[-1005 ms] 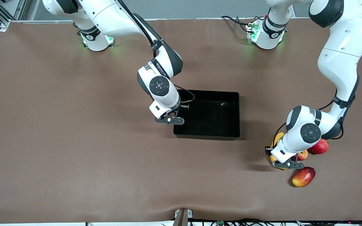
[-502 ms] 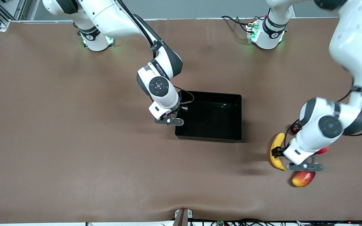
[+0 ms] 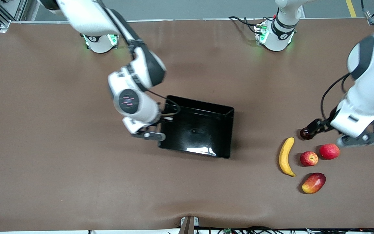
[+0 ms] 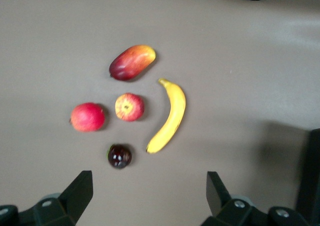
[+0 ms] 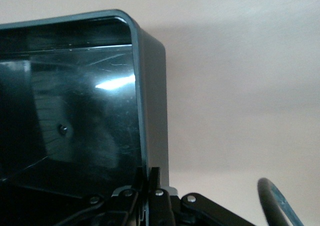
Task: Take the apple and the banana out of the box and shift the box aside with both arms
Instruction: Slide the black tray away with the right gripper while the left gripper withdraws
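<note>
The black bin (image 3: 226, 136) hangs askew over mid-table. My right gripper (image 3: 154, 136) is shut on its wall at the end toward the right arm; in the right wrist view the fingers (image 5: 149, 176) pinch the rim of the bin (image 5: 151, 86). The bin holds nothing. The yellow banana (image 3: 286, 156) and the small flecked apple (image 3: 309, 158) lie on the table toward the left arm's end. My left gripper (image 3: 364, 139) is open and empty, up in the air over the table beside the fruits. The left wrist view shows the banana (image 4: 169, 116), the apple (image 4: 129, 107) and my open gripper (image 4: 149, 188).
A larger plain red fruit (image 3: 329, 151) lies beside the apple. A red-and-yellow mango (image 3: 313, 183) lies nearer the front camera. A small dark round fruit (image 3: 305, 133) lies farther from it. The bin's corner shows in the left wrist view (image 4: 310, 176).
My right gripper has lifted the bin, moved it toward the right arm's end and turned it. My left gripper has lifted off the fruits, empty, and moved toward the left arm's end.
</note>
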Action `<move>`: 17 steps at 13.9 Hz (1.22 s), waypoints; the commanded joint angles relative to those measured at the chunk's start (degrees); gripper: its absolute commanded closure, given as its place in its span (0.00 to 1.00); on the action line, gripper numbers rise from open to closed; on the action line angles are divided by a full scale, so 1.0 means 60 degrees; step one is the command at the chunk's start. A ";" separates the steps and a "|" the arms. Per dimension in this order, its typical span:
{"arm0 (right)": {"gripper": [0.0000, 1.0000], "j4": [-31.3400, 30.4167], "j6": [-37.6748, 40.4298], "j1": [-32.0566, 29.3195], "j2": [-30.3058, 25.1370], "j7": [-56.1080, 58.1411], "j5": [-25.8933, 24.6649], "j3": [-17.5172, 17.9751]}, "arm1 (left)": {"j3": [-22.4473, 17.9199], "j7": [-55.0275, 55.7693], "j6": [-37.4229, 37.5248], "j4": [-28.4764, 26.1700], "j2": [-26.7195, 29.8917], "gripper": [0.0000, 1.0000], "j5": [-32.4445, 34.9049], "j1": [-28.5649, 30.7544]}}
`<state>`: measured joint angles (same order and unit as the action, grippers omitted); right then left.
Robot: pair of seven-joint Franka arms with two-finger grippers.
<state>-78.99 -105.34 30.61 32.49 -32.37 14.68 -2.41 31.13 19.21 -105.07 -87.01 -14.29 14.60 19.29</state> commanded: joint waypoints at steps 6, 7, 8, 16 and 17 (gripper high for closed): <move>1.00 -0.0312 0.3534 -0.3573 -0.2133 0.3558 0.0264 0.0110 | -0.0584 -0.0124 0.1923 -0.0454 0.2293 0.00 -0.0997 -0.0588; 1.00 -0.0312 0.3799 -0.4100 -0.2192 0.4174 0.0235 0.0110 | -0.1125 -0.0255 0.2289 -0.0454 0.2425 0.00 -0.1041 -0.1144; 1.00 -0.0312 0.4048 -0.4584 -0.2207 0.4731 0.0206 0.0080 | -0.1725 -0.0460 0.2568 -0.0454 0.2528 0.00 -0.1273 -0.1628; 1.00 -0.1231 0.3352 -0.7515 -0.2003 0.8454 -0.1464 0.0080 | -0.3913 -0.1443 0.2952 -0.0673 0.3027 0.00 -0.1745 -0.3097; 1.00 -0.1670 0.2970 -0.7765 -0.2002 0.8733 -0.1479 0.0080 | -0.3914 -0.1443 0.2952 -0.0673 0.3056 0.00 -0.1745 -0.3054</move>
<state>-84.82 -84.55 -12.53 21.44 16.50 6.06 -3.27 8.78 11.12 -87.62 -89.18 1.82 4.98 1.66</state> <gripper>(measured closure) 0.943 0.000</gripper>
